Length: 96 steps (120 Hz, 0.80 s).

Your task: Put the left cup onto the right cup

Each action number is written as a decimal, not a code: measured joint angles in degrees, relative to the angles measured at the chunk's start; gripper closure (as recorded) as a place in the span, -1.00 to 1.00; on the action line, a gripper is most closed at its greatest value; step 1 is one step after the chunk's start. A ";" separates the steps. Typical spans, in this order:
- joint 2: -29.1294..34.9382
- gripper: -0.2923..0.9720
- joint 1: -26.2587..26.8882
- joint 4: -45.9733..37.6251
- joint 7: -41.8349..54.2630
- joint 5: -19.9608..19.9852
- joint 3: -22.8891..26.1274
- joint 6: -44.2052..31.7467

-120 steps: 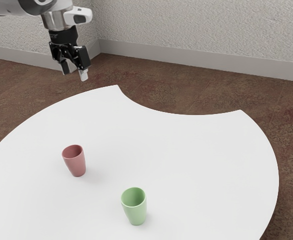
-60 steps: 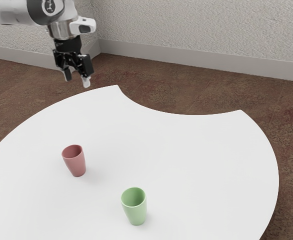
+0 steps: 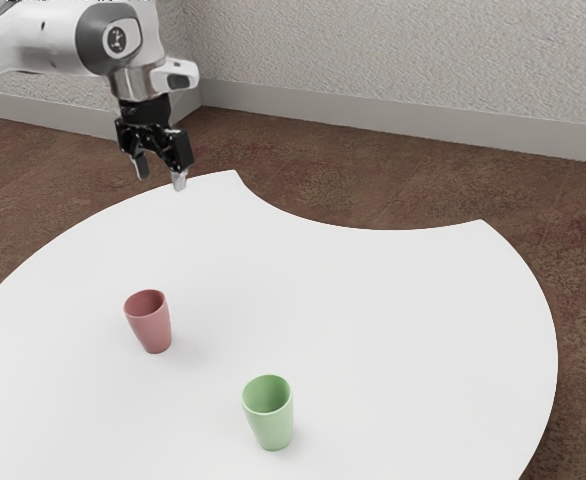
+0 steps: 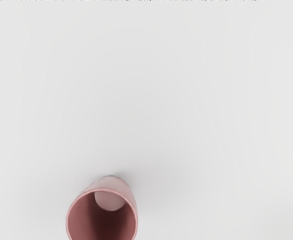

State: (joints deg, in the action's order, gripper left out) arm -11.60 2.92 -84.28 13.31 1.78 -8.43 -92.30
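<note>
Dropping toward the desk [image 3: 373, 300], the gripper [image 3: 162, 178], jaws apart and empty, is nearing the pink cup [image 3: 148, 320] at its six o'clock.

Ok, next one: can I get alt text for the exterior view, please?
The black gripper hangs open and empty near the far edge of the white table. Two upright cups stand apart nearer the camera: a pink cup and, toward the exterior view's right, a green cup.
</note>
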 joint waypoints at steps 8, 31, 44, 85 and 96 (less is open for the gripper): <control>-0.46 -0.51 -0.08 -0.21 -0.01 0.05 0.00 -0.51; -1.96 -0.50 -0.37 -0.60 -0.04 0.08 0.00 -1.80; -1.90 -0.50 -0.36 -2.15 -0.06 0.07 0.00 -3.04; -0.22 -0.51 0.02 -8.50 -0.09 0.21 0.00 -7.77; 0.26 -0.50 0.15 -10.46 -0.09 0.23 0.00 -9.28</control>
State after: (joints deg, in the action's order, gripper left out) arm -11.33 3.06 -94.74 13.22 2.01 -8.44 -101.59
